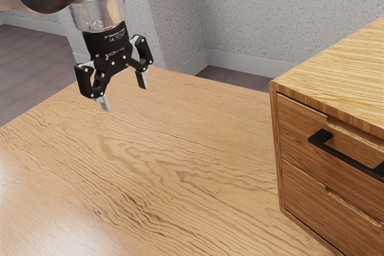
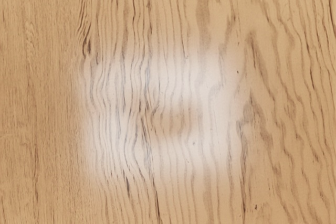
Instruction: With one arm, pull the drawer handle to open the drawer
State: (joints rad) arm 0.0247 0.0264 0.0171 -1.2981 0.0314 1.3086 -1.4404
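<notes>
A wooden cabinet (image 1: 342,82) stands on the table at the exterior view's right. Its upper drawer (image 1: 300,127) carries a long black handle (image 1: 345,154) and sits flush with the cabinet front; a lower drawer (image 1: 324,211) lies beneath it. My black gripper (image 1: 124,94) hangs above the table at the exterior view's upper left, far from the handle. Its fingers stand apart, open, with nothing between them. The wrist view looks straight down on bare wood grain (image 2: 168,98) with a pale glare patch.
The wooden tabletop (image 1: 150,166) stretches from under my hand to the cabinet. Grey speckled walls (image 1: 270,10) and a dark floor lie behind the table's far edge.
</notes>
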